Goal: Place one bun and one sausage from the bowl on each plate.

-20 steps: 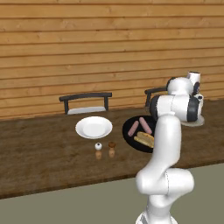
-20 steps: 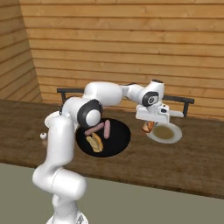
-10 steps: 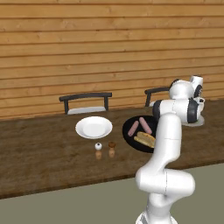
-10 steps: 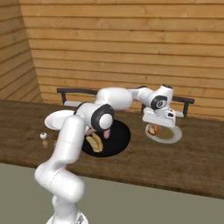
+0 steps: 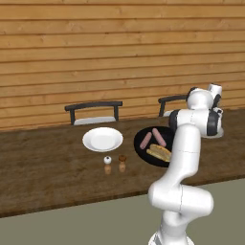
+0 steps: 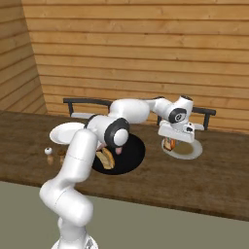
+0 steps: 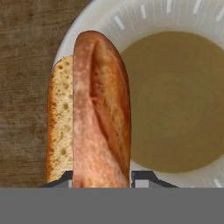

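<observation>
Two sausages (image 5: pixel 152 138), one bun (image 5: pixel 159 153), bowl (image 5: pixel 141 148)

The bun (image 7: pixel 98 109) has a glossy reddish-brown crust and a porous, matt tan crumb on its cut side, and the plate (image 7: pixel 131 17) below it has a pale, ribbed rim and an olive-brown centre. The tabletop (image 5: pixel 43 167) is dark, matt wood with visible grain, and the wall (image 5: pixel 95 48) behind is lighter planked wood. The bowl (image 6: pixel 133 155) looks matt black, and the two sausages (image 5: pixel 152 138) in it are smooth and pinkish.
</observation>
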Robot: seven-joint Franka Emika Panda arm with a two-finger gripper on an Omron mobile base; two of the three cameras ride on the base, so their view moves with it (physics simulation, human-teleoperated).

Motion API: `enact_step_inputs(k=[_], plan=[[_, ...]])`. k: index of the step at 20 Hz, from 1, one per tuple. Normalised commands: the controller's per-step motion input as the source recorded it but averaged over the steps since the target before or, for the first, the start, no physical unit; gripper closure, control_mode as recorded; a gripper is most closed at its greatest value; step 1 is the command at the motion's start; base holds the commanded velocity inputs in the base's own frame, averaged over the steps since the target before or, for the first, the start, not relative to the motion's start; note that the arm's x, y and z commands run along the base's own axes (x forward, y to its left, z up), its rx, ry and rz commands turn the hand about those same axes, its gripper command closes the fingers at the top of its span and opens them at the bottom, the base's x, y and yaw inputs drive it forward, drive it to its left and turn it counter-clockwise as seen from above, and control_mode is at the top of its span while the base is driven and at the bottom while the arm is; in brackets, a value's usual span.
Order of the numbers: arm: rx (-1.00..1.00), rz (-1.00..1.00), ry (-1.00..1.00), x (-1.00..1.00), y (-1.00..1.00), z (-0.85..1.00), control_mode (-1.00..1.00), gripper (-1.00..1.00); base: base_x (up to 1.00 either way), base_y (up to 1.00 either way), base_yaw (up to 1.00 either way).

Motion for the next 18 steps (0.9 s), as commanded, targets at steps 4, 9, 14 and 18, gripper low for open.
enact_step_inputs(k=[4, 9, 14, 18], plan=[[0.0, 0.0, 0.0, 0.0, 0.0, 0.0, -1.0, 1.0, 0.0, 0.0, 0.0], [0.0, 0.0, 0.0, 0.0, 0.0, 0.0, -1.0, -1.0, 0.0, 0.0, 0.0], [0.0, 0.0, 0.0, 0.0, 0.0, 0.0, -1.0, -1.0, 0.0, 0.0, 0.0], [0.0, 0.0, 0.0, -0.16, 0.0, 0.0, -1.0, -1.0, 0.0, 0.0, 0.0]])
